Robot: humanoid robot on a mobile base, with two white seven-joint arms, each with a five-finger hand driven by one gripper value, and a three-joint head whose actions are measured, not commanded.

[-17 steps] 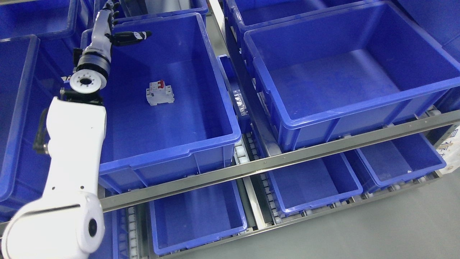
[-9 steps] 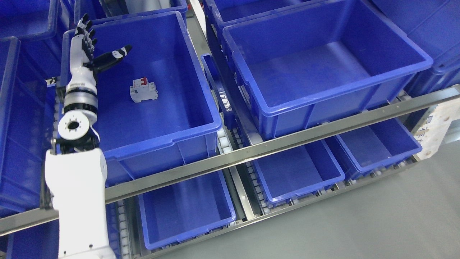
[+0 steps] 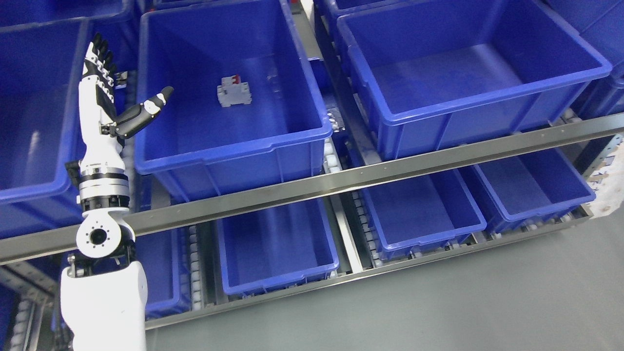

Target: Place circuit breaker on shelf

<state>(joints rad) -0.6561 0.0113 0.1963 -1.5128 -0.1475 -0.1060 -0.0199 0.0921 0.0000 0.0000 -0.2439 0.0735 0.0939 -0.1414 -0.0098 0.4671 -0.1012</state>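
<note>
A white circuit breaker (image 3: pixel 234 91) with red switches lies on the floor of a large blue bin (image 3: pixel 229 141) on the upper shelf level. My left hand (image 3: pixel 114 92) is raised outside that bin's left wall, fingers straight up and thumb pointing toward the bin, holding nothing. It stands well to the left of the breaker and apart from it. The white left arm (image 3: pixel 102 292) rises from the lower left corner. No right arm shows.
Another large blue bin (image 3: pixel 468 97) sits to the right, and one more (image 3: pixel 34 180) to the left. A steel shelf rail (image 3: pixel 341 183) runs across in front. Smaller blue bins (image 3: pixel 278 273) sit on the lower level. Grey floor lies below right.
The camera has shifted, so the whole picture moved. My left hand has drawn back out of the bin to its left outer side; the breaker stays on the bin floor.
</note>
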